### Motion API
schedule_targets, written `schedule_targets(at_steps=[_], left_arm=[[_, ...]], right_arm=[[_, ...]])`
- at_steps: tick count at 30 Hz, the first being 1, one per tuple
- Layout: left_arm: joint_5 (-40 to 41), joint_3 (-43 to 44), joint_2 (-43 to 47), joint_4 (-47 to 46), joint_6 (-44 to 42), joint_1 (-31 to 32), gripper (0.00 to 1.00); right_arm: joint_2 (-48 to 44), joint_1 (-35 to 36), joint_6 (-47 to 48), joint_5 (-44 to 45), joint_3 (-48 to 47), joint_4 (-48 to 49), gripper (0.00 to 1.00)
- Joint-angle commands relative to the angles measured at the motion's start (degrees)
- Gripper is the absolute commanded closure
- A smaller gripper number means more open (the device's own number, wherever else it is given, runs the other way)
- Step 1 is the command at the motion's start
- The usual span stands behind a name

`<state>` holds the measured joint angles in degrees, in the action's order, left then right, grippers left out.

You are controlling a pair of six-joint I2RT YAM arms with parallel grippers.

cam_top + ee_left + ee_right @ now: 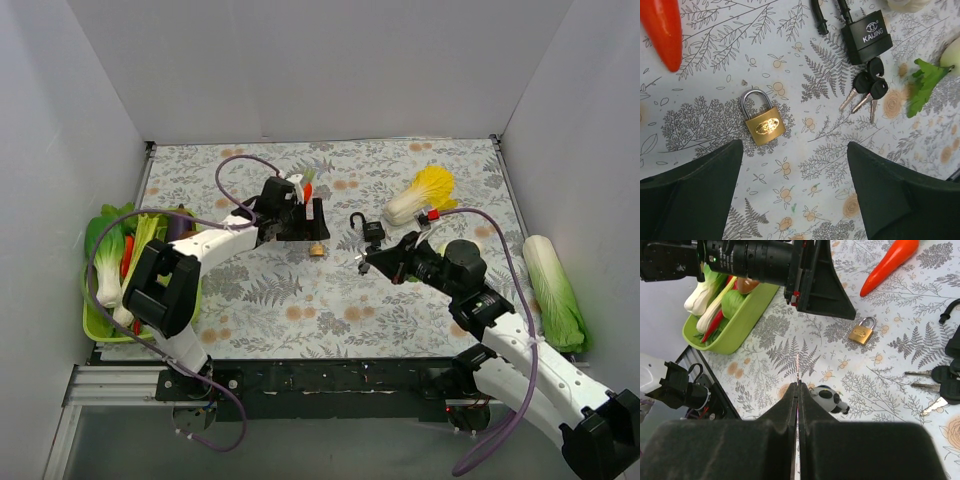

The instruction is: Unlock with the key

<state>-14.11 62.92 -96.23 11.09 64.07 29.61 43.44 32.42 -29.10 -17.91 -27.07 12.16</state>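
A small brass padlock (765,125) lies shut on the flowered tablecloth; it also shows in the top view (316,249) and the right wrist view (862,332). My left gripper (795,185) is open and empty, hovering just above and beside it. My right gripper (798,385) is shut on a thin key (798,367), seen edge-on and sticking out past the fingertips, with a panda charm (827,397) beside it. In the top view the right gripper (368,262) is to the right of the brass padlock. A black padlock (867,37) with its shackle open has a bunch of black-headed keys (867,92) in it.
A carrot (308,188) lies behind the left gripper. A green tray (92,322) of vegetables stands at the left edge. A yellow cabbage (425,192) lies at the back right and a green-white cabbage (555,290) at the right wall.
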Motion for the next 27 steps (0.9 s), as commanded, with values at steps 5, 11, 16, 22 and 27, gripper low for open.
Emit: schedule_targets(at_steps=[5,11,16,22,27], left_arm=[[11.8,12.3,-9.2,13.8,-5.4,4.4,0.28],[21.5,17.4,-13.7,18.8,-5.1,7.4,0.28],[22.7,17.6,-14.1,19.1,-2.7,7.5,0.29],[17.7,18.7,-17.6,19.1,-1.5,7.7,0.37],[21.0,19.3,-18.9,20.1,-1.1,7.7,0.46]], right_arm=[[-2.7,0.2,-0.3,-0.6,3.2,2.1,0.99],[-3.9,0.2,-1.4,-0.9,4.6,3.1,0.99],[-4.2,0.1,-1.4,-1.2,4.7,3.1,0.99],[-3.6,0.2,-2.0,-2.2,5.3,4.5,0.99],[-3.7,0.2,-2.6,-2.8,5.5,5.0,0.99]])
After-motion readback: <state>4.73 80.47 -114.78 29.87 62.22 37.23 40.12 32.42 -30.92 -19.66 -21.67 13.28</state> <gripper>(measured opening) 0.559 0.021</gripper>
